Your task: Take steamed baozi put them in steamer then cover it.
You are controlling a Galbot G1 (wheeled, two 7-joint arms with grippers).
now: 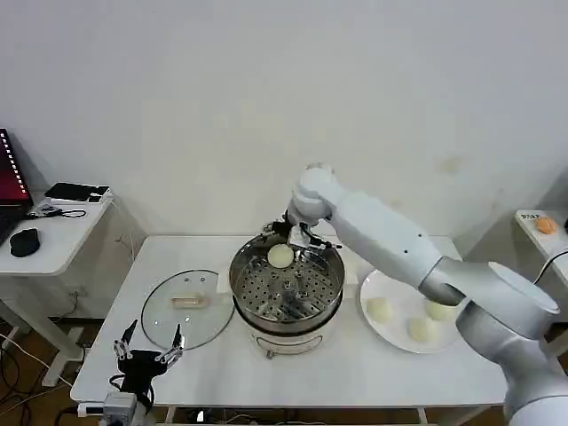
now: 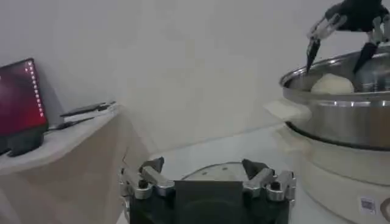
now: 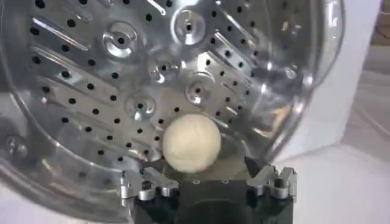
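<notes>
Nearest, the left gripper (image 1: pixel 149 348) waits wide open off the table's (image 1: pixel 293 373) front-left edge. Beside it the cover (image 1: pixel 187 308) lies unused. One baozi (image 1: pixel 280 256) sits in the steamer (image 1: pixel 287 288), the right gripper (image 1: pixel 304 234) spread empty above. Three more buns on the plate (image 1: pixel 410 342) remain, then covering.

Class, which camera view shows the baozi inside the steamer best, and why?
The right wrist view: the baozi lies close and whole on the steamer's perforated tray. The head view shows it small by the far rim; the left wrist view shows just its top.
</notes>
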